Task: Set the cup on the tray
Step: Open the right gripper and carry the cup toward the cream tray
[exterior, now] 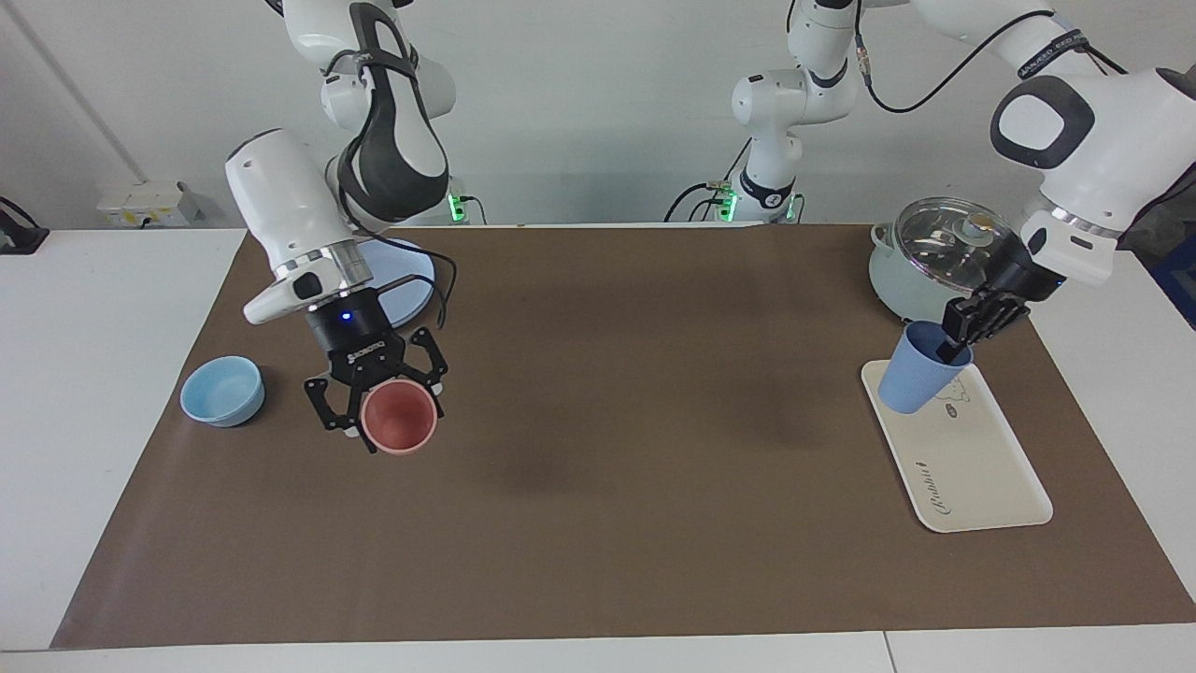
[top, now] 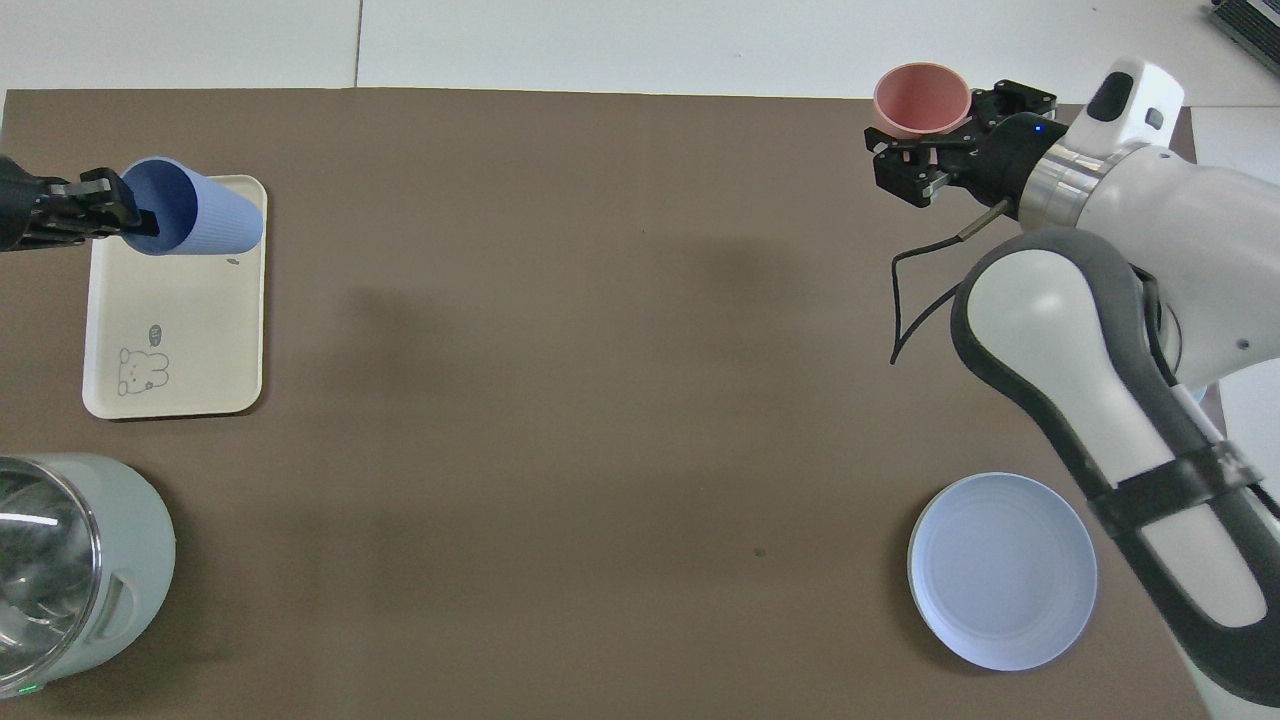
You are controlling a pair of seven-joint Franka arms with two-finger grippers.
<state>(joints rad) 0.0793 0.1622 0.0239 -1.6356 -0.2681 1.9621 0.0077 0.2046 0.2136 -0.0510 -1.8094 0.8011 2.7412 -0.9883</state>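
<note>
We see the left claw (exterior: pixel 955 348) pinching the rim of the tilted blue cup (exterior: pixel 914 381), its base high over the tray (exterior: pixel 981 467) end farther from the robots.

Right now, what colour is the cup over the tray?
Periwinkle blue; the cup over the cream-white tray shows best in the facing view.
</note>
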